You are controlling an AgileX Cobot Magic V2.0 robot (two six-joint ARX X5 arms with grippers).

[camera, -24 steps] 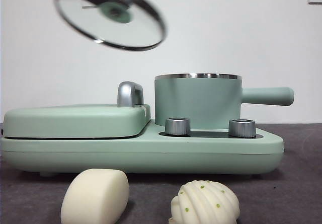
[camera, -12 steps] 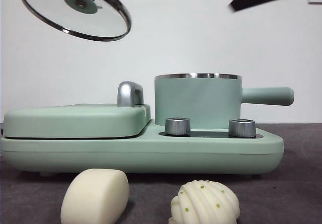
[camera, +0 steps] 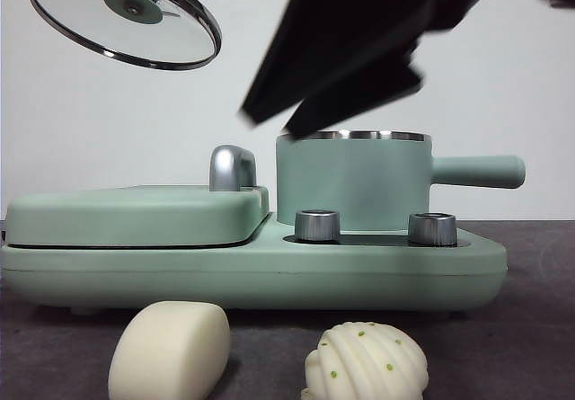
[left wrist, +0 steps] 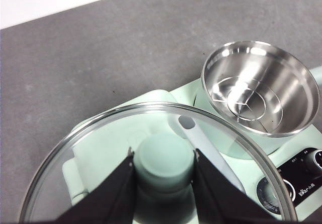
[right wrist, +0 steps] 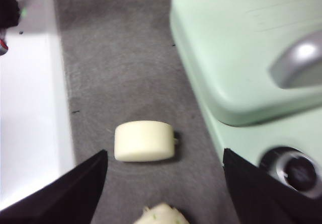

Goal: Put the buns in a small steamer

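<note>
The smooth bun (camera: 171,351) and the ridged, green-dotted bun (camera: 367,362) lie on the table in front of the appliance. Behind them stands the small steamer (camera: 355,180), uncovered, and its steel inside (left wrist: 259,88) holds nothing. My left gripper (left wrist: 163,156) is shut on the green knob of the glass lid (camera: 126,27), which it holds tilted high at the left. From the upper right my right gripper (camera: 269,121) comes in dark and large in front of the steamer's rim. Its jaws are open (right wrist: 164,153) above the smooth bun (right wrist: 145,141), with the ridged bun (right wrist: 161,216) just beside it.
The steamer sits on a mint-green base (camera: 252,270) with two steel dials (camera: 317,225). A flat lidded griddle plate (camera: 135,213) with a steel handle (camera: 232,168) fills the base's left half. A white surface (right wrist: 30,108) borders the grey table.
The right arm has swung down from the top right corner to in front of the steamer. The lid has moved left and a little up in my left gripper.
</note>
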